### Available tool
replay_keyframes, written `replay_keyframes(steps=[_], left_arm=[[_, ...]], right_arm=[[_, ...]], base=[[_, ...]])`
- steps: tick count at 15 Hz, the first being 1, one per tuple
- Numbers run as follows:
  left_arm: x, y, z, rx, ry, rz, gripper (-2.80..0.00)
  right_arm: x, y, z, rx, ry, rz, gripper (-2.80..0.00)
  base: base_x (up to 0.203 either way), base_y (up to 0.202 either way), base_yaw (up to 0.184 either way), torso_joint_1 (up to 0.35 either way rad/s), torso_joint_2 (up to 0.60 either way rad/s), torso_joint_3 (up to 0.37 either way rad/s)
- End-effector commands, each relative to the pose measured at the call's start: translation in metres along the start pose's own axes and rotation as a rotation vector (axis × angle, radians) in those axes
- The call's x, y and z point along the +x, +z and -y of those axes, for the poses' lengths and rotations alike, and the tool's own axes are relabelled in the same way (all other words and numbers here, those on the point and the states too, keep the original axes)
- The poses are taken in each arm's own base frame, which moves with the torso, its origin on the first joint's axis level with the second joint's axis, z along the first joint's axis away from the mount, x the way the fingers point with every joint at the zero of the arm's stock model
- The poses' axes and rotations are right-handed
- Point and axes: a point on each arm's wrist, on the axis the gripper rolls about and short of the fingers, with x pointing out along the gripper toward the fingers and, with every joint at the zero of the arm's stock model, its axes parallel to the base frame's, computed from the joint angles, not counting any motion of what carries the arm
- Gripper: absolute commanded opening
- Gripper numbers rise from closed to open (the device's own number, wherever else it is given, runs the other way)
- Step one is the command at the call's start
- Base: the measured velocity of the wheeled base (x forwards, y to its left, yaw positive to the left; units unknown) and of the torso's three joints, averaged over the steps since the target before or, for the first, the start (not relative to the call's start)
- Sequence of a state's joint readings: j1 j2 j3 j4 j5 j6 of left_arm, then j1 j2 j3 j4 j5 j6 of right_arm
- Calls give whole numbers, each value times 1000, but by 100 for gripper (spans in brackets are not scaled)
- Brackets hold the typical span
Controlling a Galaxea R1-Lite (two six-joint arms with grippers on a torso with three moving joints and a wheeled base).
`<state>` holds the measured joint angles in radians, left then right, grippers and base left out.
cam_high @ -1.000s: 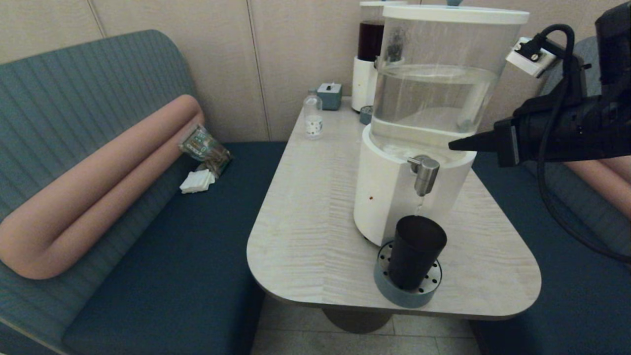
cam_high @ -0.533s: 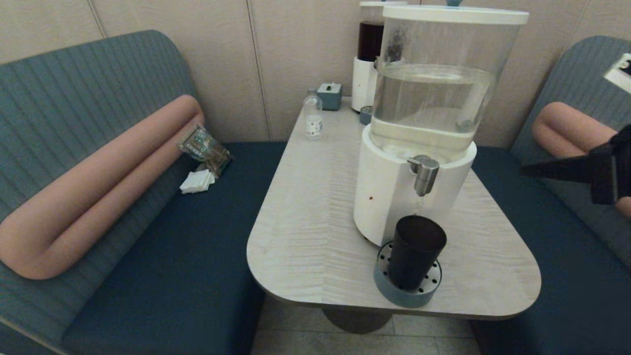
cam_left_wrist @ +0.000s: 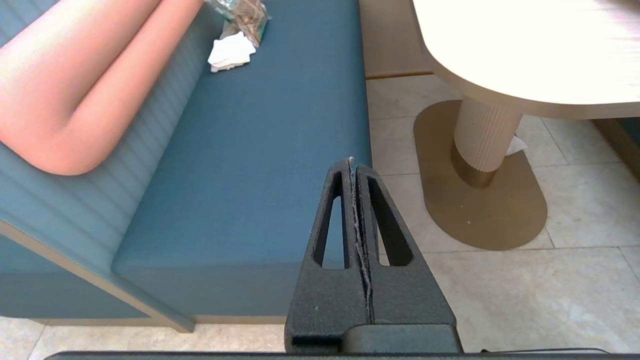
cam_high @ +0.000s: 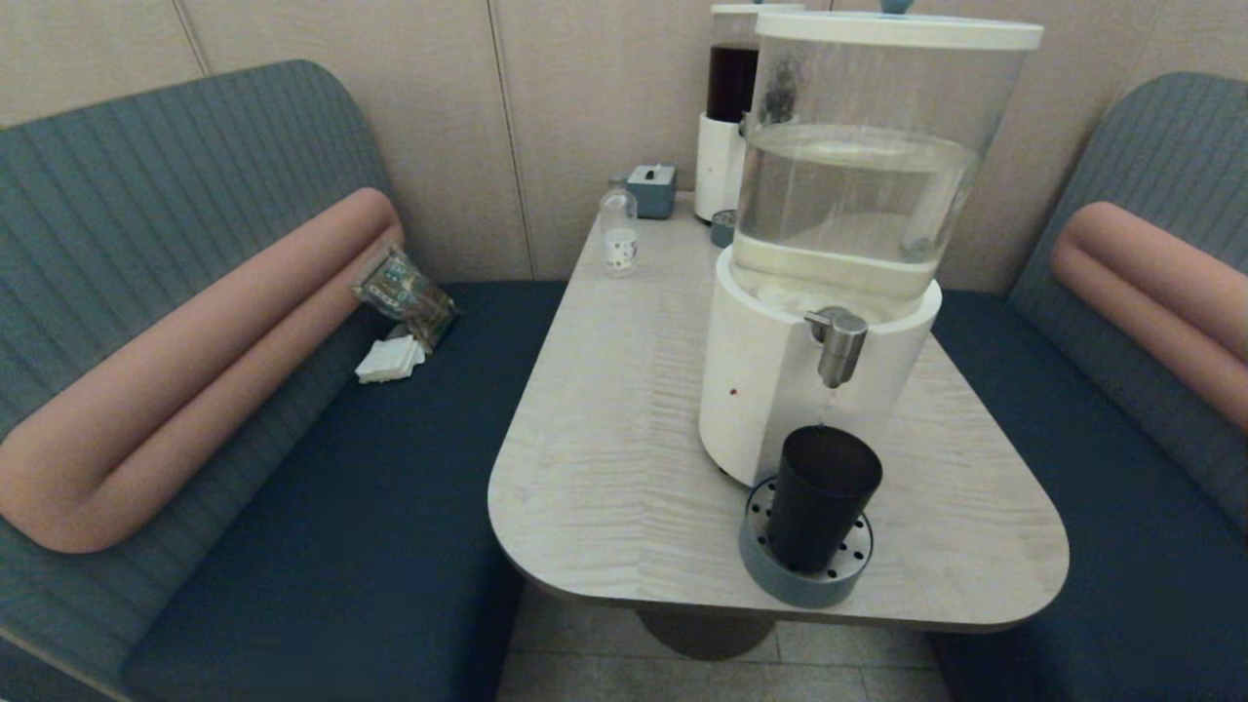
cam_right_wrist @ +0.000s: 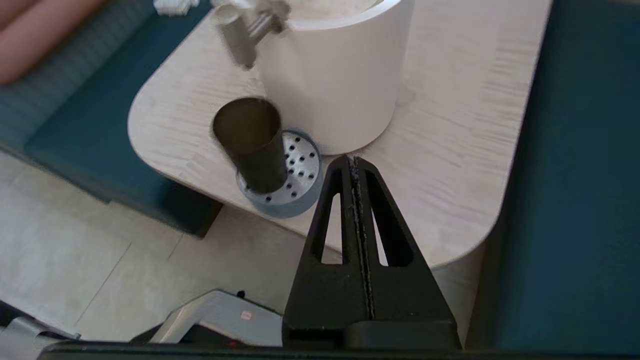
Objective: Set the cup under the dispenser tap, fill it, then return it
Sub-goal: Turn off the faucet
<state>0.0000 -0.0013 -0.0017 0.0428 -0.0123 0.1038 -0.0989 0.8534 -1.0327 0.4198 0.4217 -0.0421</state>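
No legible text, brand, number or sign: the small clear plastic bottle (cam_high: 619, 232) carries a white label with dark marks too small to read, and the crinkled printed packet (cam_high: 405, 292) on the bench seat shows unreadable print.

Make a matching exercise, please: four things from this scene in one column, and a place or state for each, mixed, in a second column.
1. cup
2. dispenser tap
3. small clear bottle
4. right claw

a. shut, holding nothing
b. standing on the round drip tray
c. above the cup's mouth
d. at the table's far end

Pairs: 1-b, 2-c, 3-d, 4-a
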Motion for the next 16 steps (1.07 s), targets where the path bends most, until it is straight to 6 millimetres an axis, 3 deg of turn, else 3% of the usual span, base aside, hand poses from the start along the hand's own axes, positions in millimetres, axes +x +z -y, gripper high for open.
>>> replay_keyframes(steps=[1,9,16], left_arm=[[0,0,0,0,0,-2,-280],[0,0,0,0,0,-2,-280],[0,0,0,0,0,-2,-280]], right_arm=[[-41,-23,-20,-42,-9,100,-280],[-85,-94,-40,-78,35,152,-280],[-84,-147,-36,-122,-48,220,-280]], base=[[0,0,0,0,0,0],[0,0,0,0,0,0],[0,0,0,0,0,0]])
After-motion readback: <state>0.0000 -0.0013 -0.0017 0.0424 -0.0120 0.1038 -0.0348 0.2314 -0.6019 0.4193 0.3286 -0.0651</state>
